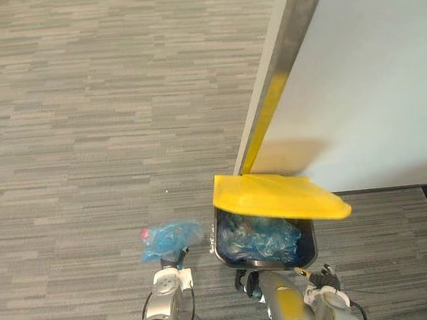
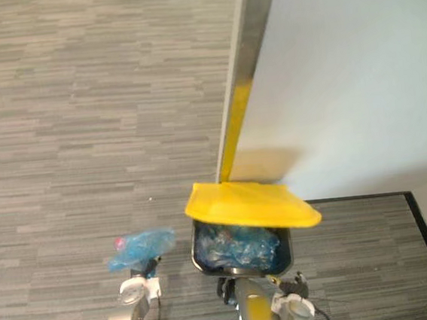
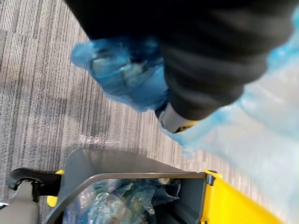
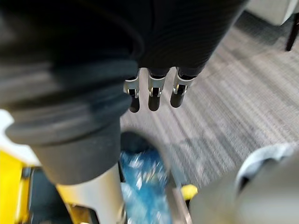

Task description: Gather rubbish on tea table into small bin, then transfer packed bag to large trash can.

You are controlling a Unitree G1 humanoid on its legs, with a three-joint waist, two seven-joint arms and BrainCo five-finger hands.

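Left of large trash can (image 3: 93, 163), above grey carpet floor (image 1: 61, 144): left hand (image 3: 205, 70) clenched on packed bag (image 1: 170, 238) of blue plastic. Yellow lid (image 1: 277, 195) tipped up, blue plastic (image 1: 262, 235) inside can. At can's near rim: right hand (image 4: 153, 95), fingers straight, holding nothing.

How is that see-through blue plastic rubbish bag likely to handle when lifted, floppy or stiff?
Probably floppy: the translucent blue plastic bag bunches and crinkles around the left robot hand. Likely light, as one hand holds it up. Its thin film might snag on the rim of the grey yellow-lidded trash can.
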